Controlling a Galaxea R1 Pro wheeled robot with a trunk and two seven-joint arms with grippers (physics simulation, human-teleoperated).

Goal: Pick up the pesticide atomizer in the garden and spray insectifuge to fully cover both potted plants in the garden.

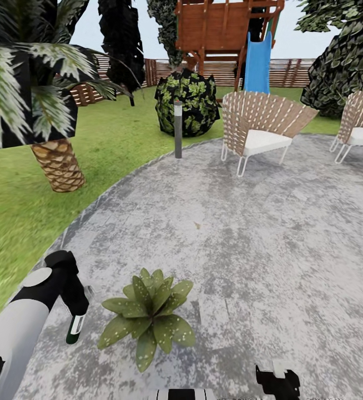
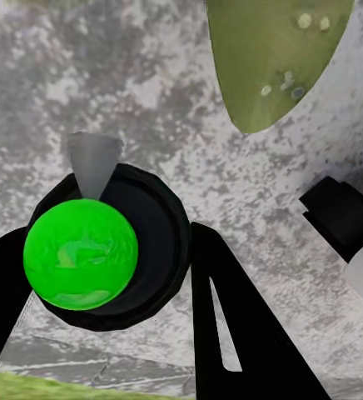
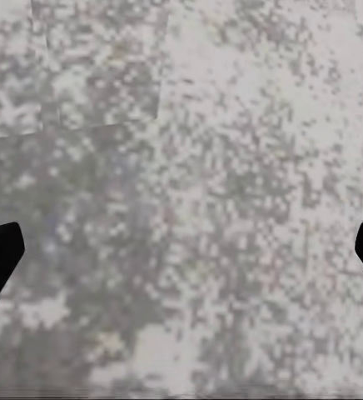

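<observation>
One potted plant (image 1: 148, 315), a low rosette of speckled green leaves, sits on the grey paving near the front of the head view. Just left of it, my left gripper (image 1: 76, 319) is shut on the pesticide atomizer (image 1: 75, 329), a small dark bottle with a white band. In the left wrist view the atomizer (image 2: 82, 254) shows a bright green round top in a black body. Its grey nozzle (image 2: 92, 160) points toward a speckled leaf (image 2: 273, 58). My black fingers (image 2: 231, 317) flank it. My right gripper (image 1: 278, 382) hangs open over bare paving (image 3: 181, 167).
The paved circle (image 1: 248, 233) stretches ahead, with lawn (image 1: 109, 144) to its left. A palm trunk (image 1: 59, 164) stands on the grass. A post light (image 1: 177, 129), a round bush (image 1: 187, 103), two wicker chairs (image 1: 259, 130) and a play tower with a blue slide (image 1: 257, 61) stand farther back.
</observation>
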